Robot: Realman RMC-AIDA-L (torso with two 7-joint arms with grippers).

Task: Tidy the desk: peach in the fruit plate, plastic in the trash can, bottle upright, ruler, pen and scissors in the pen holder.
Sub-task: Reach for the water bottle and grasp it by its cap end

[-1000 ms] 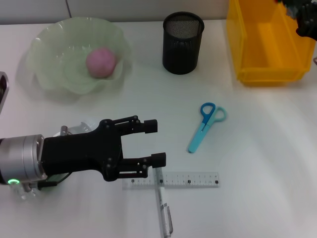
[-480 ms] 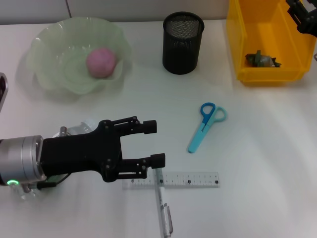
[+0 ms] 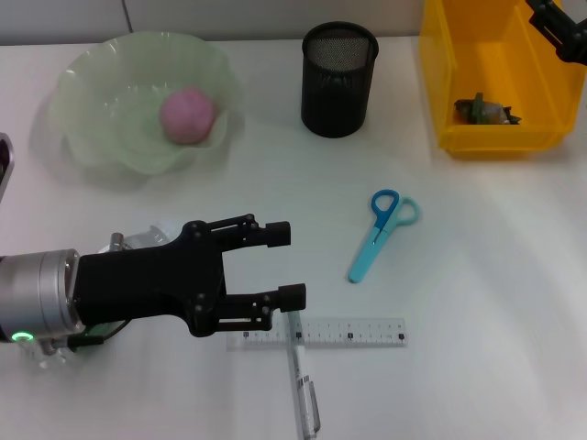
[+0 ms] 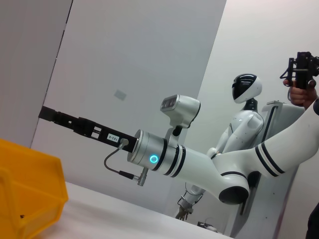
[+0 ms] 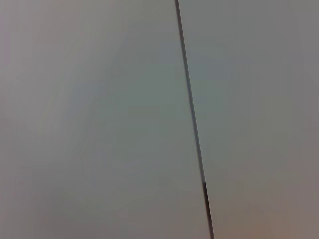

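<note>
While my right gripper (image 3: 561,27) sits above the yellow bin (image 3: 440,82) where the plastic (image 3: 483,110) now lies, fingers open, my left gripper (image 3: 284,264) hovers spread wide beside the ruler (image 3: 358,333).

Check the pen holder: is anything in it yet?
Nothing visible in the pen holder, though its bottom is dark. The scissors, ruler and pen all lie on the desk.
</note>
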